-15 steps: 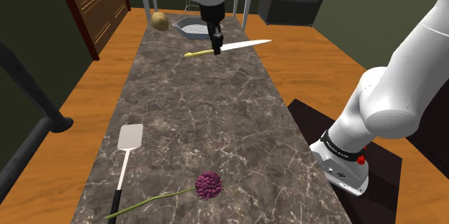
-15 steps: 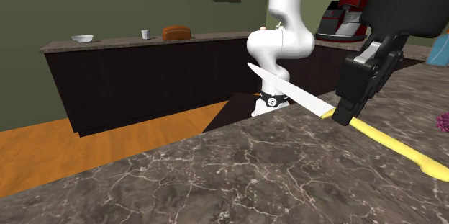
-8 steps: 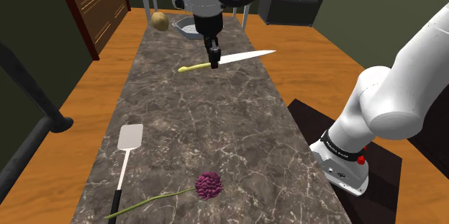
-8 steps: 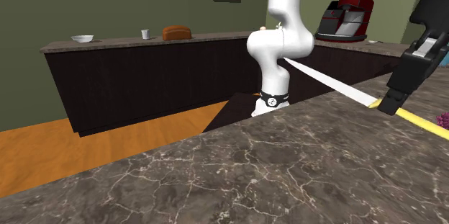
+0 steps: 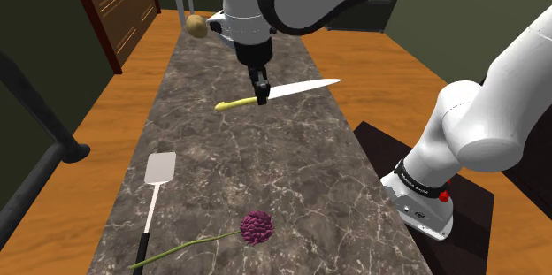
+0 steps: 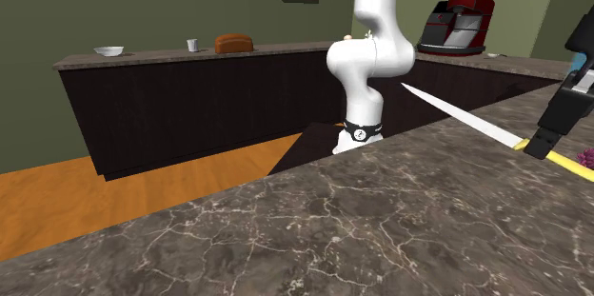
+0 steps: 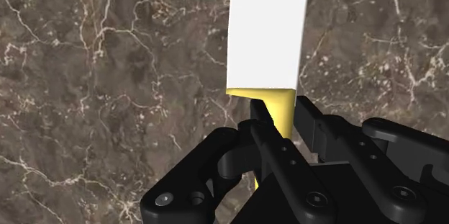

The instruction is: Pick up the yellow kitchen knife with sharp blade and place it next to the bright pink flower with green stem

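My black gripper (image 5: 261, 98) is shut on the knife (image 5: 276, 94), which has a yellow handle and a pale blade, and holds it level above the dark marble counter (image 5: 239, 158). In the shoulder view the blade points toward that view's right. In the wrist view the fingers (image 7: 262, 125) clasp the yellow handle (image 7: 277, 107) just behind the white blade (image 7: 266, 28). The second exterior view has the gripper (image 6: 539, 144) at its right edge with the blade (image 6: 457, 118) sticking out to the left. The pink flower (image 5: 256, 226) with its green stem (image 5: 181, 249) lies at the counter's near end.
A spatula (image 5: 155, 189) with a black handle lies near the flower, toward the shoulder view's left. A potato (image 5: 195, 26) sits at the counter's far end. The robot's stand (image 5: 425, 202) is at the lower right. A wooden floor surrounds the counter.
The gripper has carried the knife along the counter toward the flower's end. In the second exterior view it has slid further to the right edge.
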Motion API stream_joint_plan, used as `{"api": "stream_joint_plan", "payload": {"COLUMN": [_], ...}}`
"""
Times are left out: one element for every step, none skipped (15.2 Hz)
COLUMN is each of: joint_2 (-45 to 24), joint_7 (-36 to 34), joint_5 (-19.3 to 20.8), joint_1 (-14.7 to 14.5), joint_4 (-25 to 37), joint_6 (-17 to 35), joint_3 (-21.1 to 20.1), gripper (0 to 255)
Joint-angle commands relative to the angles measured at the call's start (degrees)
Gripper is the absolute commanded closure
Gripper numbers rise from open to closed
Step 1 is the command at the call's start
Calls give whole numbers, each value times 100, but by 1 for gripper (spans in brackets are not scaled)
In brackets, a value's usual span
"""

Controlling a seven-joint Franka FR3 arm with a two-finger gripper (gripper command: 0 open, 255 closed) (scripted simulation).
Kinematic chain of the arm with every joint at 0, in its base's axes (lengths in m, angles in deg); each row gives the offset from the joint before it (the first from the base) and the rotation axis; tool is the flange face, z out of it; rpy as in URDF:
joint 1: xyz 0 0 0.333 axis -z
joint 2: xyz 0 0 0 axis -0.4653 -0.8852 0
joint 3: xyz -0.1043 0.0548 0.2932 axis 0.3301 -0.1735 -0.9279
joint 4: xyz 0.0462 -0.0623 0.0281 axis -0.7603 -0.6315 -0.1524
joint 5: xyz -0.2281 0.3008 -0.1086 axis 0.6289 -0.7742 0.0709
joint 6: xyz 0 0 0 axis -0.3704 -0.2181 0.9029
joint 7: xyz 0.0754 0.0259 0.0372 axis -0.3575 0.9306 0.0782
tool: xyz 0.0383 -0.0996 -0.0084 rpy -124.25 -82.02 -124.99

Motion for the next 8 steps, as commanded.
{"api": "stream_joint_plan", "payload": {"joint_2": [-48,-72,-98,-125,-153,-182,-213,-245], "joint_7": [-33,-46,-59,-73,-87,-102,-117,-132], "joint_5": [15,23,32,42,52,63,74,86], "joint_1": [-2,-2,-2,-1,-1,-1,-1,0], "joint_4": [-109,-161,-212,-261,-310,-357,-403,-448], "joint_6": [155,230,305,380,455,529,604,679], "joint_3": [-6,-7,-8,-10,-11,-12,-14,-15], "gripper": [255,255,255,255,255,255,255,255]}}
